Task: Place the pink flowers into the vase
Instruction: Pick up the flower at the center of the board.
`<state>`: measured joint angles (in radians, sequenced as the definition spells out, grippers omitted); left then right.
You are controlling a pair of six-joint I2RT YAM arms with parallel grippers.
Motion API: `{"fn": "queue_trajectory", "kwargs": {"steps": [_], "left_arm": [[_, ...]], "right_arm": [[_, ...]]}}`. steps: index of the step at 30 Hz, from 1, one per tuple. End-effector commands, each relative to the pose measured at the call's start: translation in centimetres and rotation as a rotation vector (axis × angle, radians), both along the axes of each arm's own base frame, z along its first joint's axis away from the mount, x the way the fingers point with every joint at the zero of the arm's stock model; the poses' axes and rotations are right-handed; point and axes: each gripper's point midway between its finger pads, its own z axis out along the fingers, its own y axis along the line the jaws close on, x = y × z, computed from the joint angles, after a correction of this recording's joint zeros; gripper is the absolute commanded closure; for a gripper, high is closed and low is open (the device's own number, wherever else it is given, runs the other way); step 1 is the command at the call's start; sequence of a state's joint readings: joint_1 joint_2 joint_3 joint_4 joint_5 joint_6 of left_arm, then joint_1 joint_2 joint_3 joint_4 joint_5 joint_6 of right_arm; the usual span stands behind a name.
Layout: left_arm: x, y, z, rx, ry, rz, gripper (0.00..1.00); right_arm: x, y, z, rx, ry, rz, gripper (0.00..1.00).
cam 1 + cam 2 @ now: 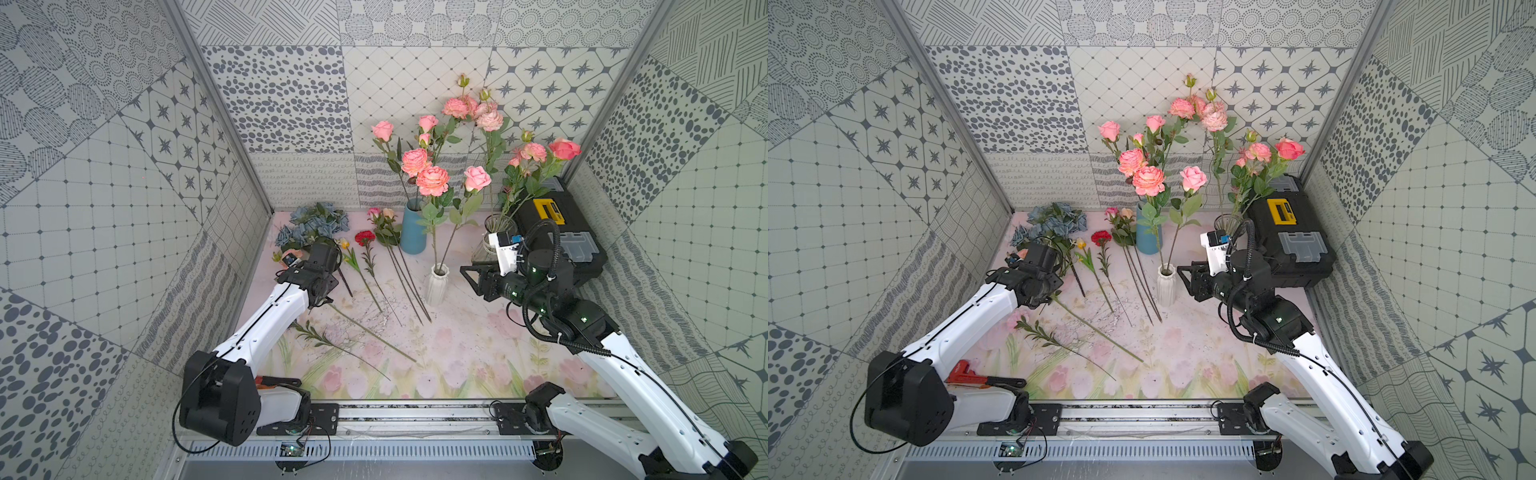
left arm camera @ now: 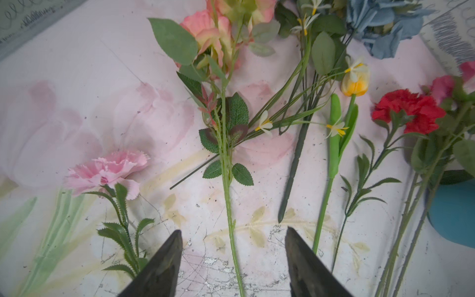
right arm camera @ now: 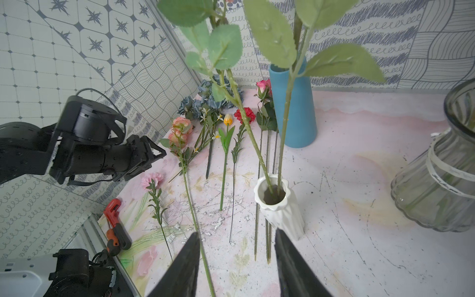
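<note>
The left gripper [image 2: 233, 230], jaws apart, hangs over a pink flower stem [image 2: 223, 154] among crowded stems [image 2: 331, 185], while the right gripper [image 3: 237, 231], likewise open, stands near but apart from the white vase [image 3: 282, 216].

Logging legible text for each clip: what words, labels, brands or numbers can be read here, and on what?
No text can be read in any view.
On the black plastic toolbox, the yellow panel: lettering, if any, too blurred.
On the red pipe wrench: any marking too small to read.
On the patterned wall panels: looping scribbles only, not words.
</note>
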<state>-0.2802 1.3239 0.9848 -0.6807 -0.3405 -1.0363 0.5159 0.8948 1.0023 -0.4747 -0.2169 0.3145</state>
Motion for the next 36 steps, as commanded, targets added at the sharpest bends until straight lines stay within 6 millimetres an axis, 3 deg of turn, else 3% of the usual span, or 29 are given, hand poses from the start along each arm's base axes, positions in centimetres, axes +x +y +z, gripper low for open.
{"fn": "queue_trajectory", "kwargs": {"steps": [1, 13, 19, 36], "left_arm": [[0.6, -1.9, -2.3, -0.161, 0.042, 0.015, 0.37], [0.5, -2.6, -6.3, -0.225, 0.138, 0.028, 0.53], [0.3, -2.9, -8.5, -0.248, 0.173, 0.044, 0.57], [1.0, -2.2, -10.7, -0.231, 0.2, 0.071, 0.72]], "right_arm": [[-0.2, 0.3, 2.0, 0.043, -0.051, 0.019, 0.52], [0.3, -0.2, 1.8, 0.043, -0.048, -0.025, 0.52], [0.7, -0.5, 1.6, 0.038, -0.044, -0.048, 0.52], [0.8, -0.6, 1.6, 0.048, -0.035, -0.048, 0.52]]}}
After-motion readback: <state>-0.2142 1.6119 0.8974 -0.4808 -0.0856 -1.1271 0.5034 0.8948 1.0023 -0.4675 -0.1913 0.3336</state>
